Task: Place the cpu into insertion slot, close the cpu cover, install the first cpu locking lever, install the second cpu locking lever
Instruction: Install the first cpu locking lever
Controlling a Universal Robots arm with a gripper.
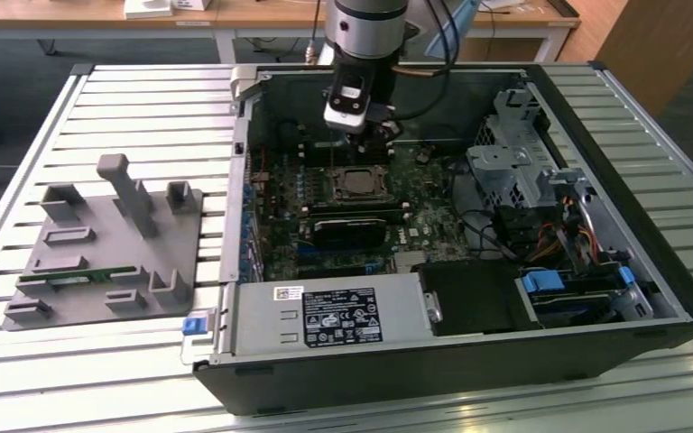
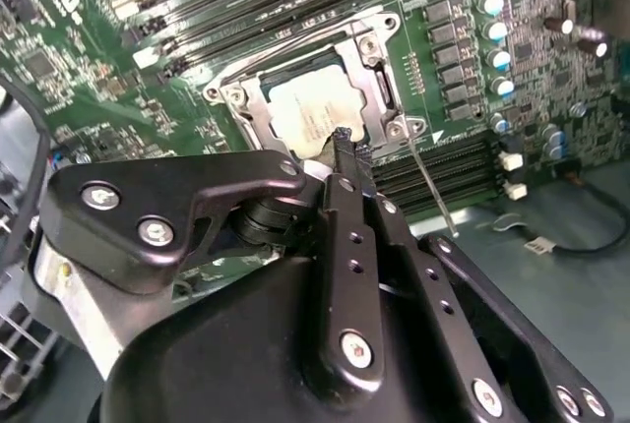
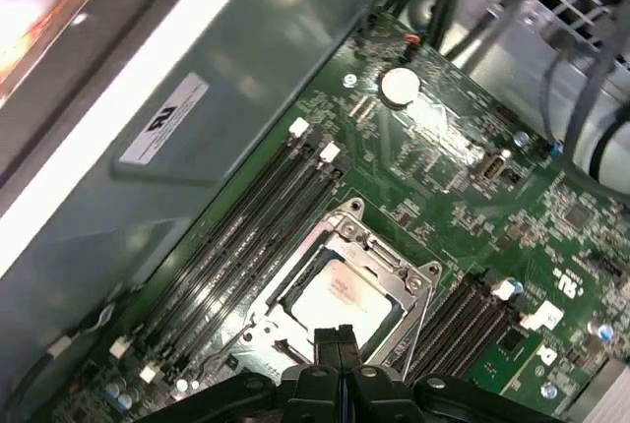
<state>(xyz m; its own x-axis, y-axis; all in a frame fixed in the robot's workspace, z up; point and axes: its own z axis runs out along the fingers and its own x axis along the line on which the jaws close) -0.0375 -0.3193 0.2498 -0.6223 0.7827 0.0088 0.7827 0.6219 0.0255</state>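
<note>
The cpu [image 2: 313,113] lies flat in the insertion slot [image 1: 356,185], its pale metal face showing in both wrist views [image 3: 340,295]. The cpu cover [image 2: 366,77], a silver frame, lies down around it [image 3: 399,280]. A thin locking lever [image 2: 433,187] juts past one corner of the socket, across the memory slots. My gripper [image 1: 371,135] hangs just above the socket's far edge. Its black fingertips [image 3: 337,336] are shut together with nothing between them, and their tip [image 2: 342,136] sits at the cpu's edge.
The open computer case [image 1: 671,298] lies on a slatted table. Memory slots [image 3: 246,226] flank the socket, and a black card [image 1: 349,231] sits just in front of it. A drive cage [image 1: 509,171] and cables [image 1: 551,239] fill the exterior view's right. A grey fixture [image 1: 106,244] stands outside on the left.
</note>
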